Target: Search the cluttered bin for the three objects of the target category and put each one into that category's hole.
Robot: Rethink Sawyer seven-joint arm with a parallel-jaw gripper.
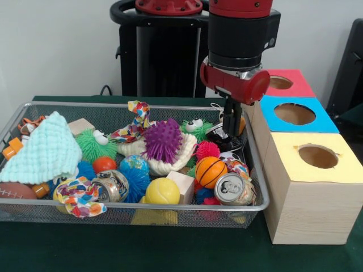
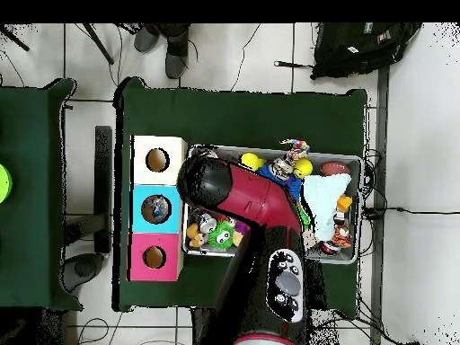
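Observation:
The wire mesh bin (image 1: 142,207) is full of toys. My gripper (image 1: 230,126) hangs from the red and black arm, low in the bin's far right corner. It is just above a small black and white thing (image 1: 218,135) and next to the box. I see no clear plastic bottle in either view. The blue-panelled hole (image 1: 295,114) is the middle one of three on the wooden box, just right of the gripper. In the overhead view the arm (image 2: 235,196) covers the gripper and the bin's left end (image 2: 190,243), beside the blue hole (image 2: 155,209).
The red-panelled hole (image 1: 282,83) is behind the blue one and the yellow-panelled hole (image 1: 317,157) is in front. The bin holds two metal cans (image 1: 233,188) (image 1: 113,184), a mint cloth (image 1: 42,150), a purple spiky ball (image 1: 163,139), an orange ball (image 1: 210,170) and a yellow ball (image 1: 162,191).

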